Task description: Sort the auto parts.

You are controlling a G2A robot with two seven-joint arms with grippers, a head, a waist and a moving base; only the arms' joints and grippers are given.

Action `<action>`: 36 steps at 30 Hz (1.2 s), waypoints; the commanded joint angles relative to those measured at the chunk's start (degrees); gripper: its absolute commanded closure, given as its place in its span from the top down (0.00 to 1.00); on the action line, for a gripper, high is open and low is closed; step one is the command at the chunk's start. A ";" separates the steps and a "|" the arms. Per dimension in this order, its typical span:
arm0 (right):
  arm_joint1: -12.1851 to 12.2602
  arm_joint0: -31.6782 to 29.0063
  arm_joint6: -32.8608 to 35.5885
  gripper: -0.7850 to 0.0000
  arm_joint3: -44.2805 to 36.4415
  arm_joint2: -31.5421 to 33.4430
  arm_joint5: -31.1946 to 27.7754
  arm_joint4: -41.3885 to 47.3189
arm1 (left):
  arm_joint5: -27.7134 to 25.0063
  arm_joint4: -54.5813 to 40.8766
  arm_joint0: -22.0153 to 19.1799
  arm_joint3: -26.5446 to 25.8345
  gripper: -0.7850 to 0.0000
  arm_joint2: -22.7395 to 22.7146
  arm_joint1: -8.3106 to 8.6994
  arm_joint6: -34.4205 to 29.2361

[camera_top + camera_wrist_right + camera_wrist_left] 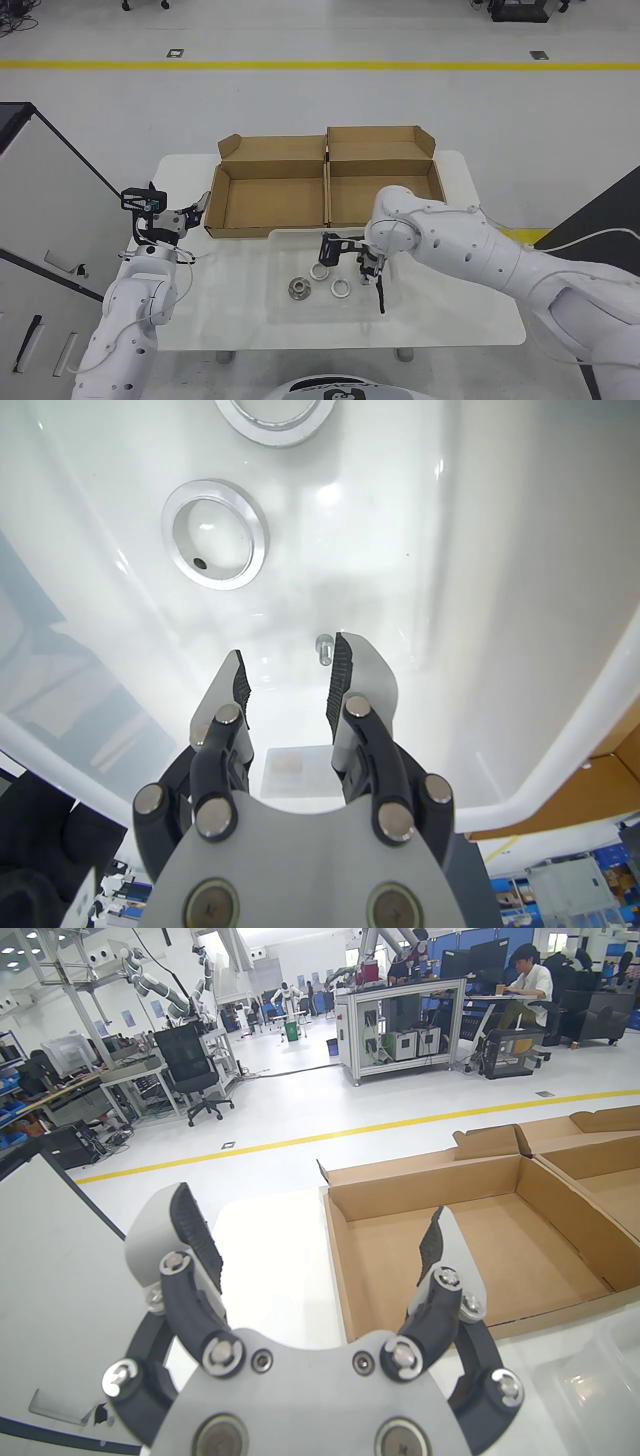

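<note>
– While the left gripper [310,1228] hangs spread and empty at the left edge of the table [230,290], just beside the left cardboard box [265,200], what is it for?
– Parked out of the way, I'd judge, close to the box it may feed. To its right, the right cardboard box [375,195] touches the first. Both sit on the far side, lids back, ready to receive.
– And the parts?
– Loose in the clear plastic tray [290,250], near side, centre. Leftmost is a flanged hub [298,290]. Next a metal ring [320,271], slightly farther, then a second ring [341,290].
– And the right gripper [289,660]?
– Down inside the tray, right of the rings, fingers apart, pinching nothing. A small bolt [324,648] lies just beside one fingertip, probably the pick in hand.
– Count?
– Boxes two, tray one, rings two, hub one, bolt one.
</note>
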 commanded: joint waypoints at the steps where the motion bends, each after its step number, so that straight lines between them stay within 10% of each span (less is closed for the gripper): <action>1: -0.13 -0.15 -0.39 0.48 0.42 0.12 0.29 -0.61 | 0.00 0.00 0.00 0.00 1.00 0.00 0.00 0.00; 36: -1.51 -3.28 0.57 0.35 2.71 2.39 2.18 -5.80 | 0.00 0.00 0.00 0.00 1.00 0.00 0.00 0.00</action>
